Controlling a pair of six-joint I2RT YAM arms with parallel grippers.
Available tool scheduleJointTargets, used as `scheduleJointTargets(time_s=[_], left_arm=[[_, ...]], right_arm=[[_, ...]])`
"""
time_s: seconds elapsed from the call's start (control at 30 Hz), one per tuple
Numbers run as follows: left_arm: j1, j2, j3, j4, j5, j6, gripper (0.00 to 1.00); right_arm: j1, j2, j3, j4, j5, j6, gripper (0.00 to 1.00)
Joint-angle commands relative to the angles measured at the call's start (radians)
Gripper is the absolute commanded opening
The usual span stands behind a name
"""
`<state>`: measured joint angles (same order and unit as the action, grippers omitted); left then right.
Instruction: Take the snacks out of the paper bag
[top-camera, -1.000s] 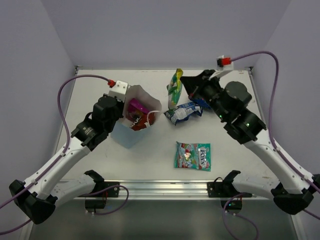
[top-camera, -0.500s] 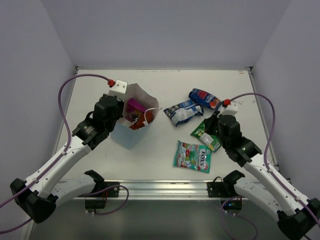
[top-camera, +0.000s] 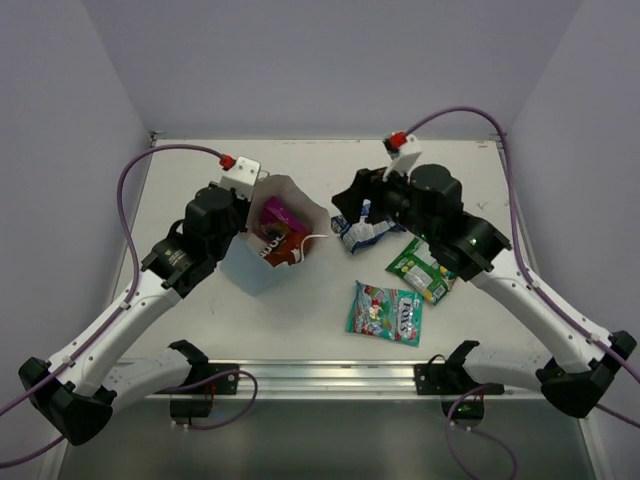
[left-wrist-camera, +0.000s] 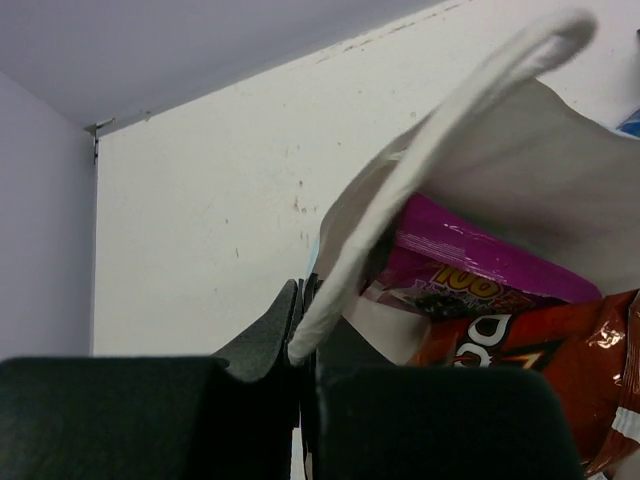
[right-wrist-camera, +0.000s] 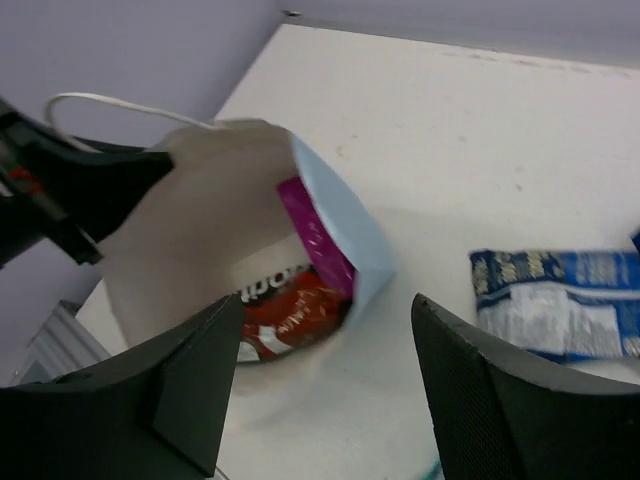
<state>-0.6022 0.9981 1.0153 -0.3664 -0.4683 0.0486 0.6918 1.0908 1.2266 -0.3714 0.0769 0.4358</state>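
The right arm (top-camera: 440, 200) covers part of the blue-white packet (top-camera: 366, 233) in the overhead view, and only the tops of the packets inside the paper bag (top-camera: 250, 275) show. The bag sits at the left of the table (top-camera: 300, 165), its rim pinched tight by the left gripper (left-wrist-camera: 303, 345). It holds two snacks, a magenta-purple packet (right-wrist-camera: 315, 235) and red-orange Doritos (right-wrist-camera: 290, 315), while the right gripper (right-wrist-camera: 330, 310) is spread wide and empty near its mouth. Three packets show on the table: the blue-white one, a green-yellow packet (top-camera: 420, 268) and a teal packet (top-camera: 385, 310).

Left pincer (left-wrist-camera: 303, 335) pinched shut; right pincer (right-wrist-camera: 330, 375) spread wide, angled downward.
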Motion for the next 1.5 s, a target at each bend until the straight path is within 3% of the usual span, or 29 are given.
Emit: scheduleJointTargets(time_s=[0.0,0.2,0.37,0.83,1.07,1.17,1.2,1.33,1.47], left_arm=[[0.007,-0.007,0.091,0.089,0.034,0.075,0.00],[0.007,0.020,0.131,0.119,0.059,0.123,0.00],[0.007,0.034,0.131,0.106,0.086,0.119,0.00],[0.007,-0.010,0.075,0.078,0.146,0.091,0.00],[0.007,-0.035,0.063,0.078,0.168,0.100,0.00],[0.007,-0.039,0.063,0.077,0.161,0.103,0.00],[0.007,-0.039,0.062,0.073,0.160,0.102,0.00],[0.005,-0.041,0.045,0.066,0.146,0.099,0.00],[0.005,-0.039,0.019,0.066,0.138,0.080,0.00]], right_arm=[[0.097,0.143,0.158,-0.020,-0.098,-0.156,0.72],[0.181,0.346,0.306,-0.017,-0.126,-0.216,0.70],[0.252,0.429,0.188,0.138,-0.079,-0.209,0.68],[0.298,0.613,0.050,0.544,0.326,-0.351,0.71],[0.282,0.737,0.099,0.548,0.255,-0.342,0.69],[0.284,0.761,0.091,0.565,0.236,-0.330,0.56],[0.282,0.761,0.079,0.581,0.235,-0.327,0.38],[0.284,0.692,0.057,0.592,0.224,-0.356,0.02],[0.285,0.574,0.077,0.554,0.156,-0.393,0.00]])
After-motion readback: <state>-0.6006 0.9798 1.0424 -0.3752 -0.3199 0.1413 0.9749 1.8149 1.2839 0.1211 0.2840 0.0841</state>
